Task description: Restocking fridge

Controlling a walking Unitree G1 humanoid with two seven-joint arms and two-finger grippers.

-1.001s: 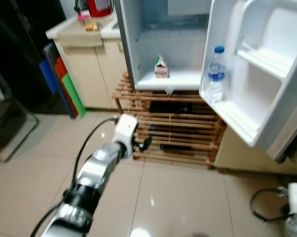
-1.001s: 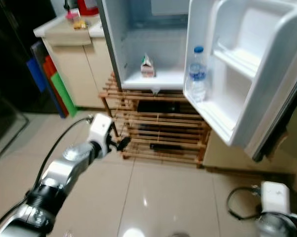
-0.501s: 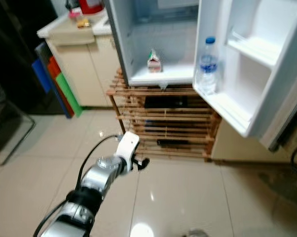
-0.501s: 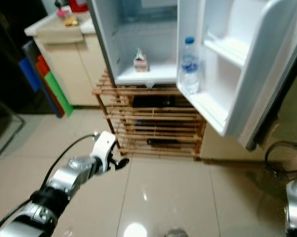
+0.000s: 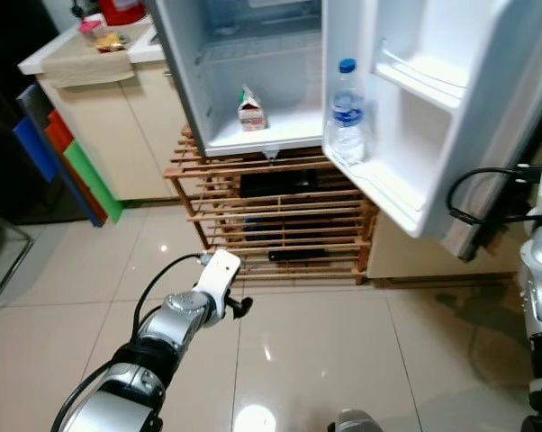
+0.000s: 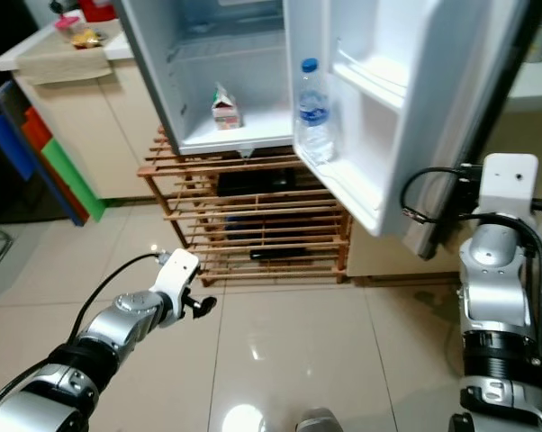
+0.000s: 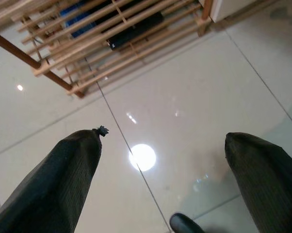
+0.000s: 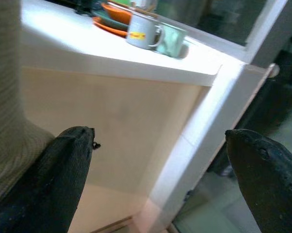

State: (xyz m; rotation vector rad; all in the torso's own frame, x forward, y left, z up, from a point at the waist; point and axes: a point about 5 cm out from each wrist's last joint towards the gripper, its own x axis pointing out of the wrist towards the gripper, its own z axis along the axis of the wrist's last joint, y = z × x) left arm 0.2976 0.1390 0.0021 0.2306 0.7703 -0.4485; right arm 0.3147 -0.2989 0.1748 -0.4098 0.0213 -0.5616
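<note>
Hovering over glossy tile (image 5: pixel 325 360), left gripper (image 7: pixel 165 160) gaped wide, right gripper (image 8: pixel 158 160) too; slatted wooden rack (image 5: pixel 280 216) under white fridge (image 5: pixel 253 81), clear bottle (image 5: pixel 347 112).

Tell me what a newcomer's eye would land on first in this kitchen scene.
The open fridge stands out, nearly bare: one small carton on its shelf and a water bottle upright in the door's lower rack. It sits on a slatted wooden rack above a glossy tiled floor. The left gripper hangs low over the tiles, jaws open and holding nothing.
</note>
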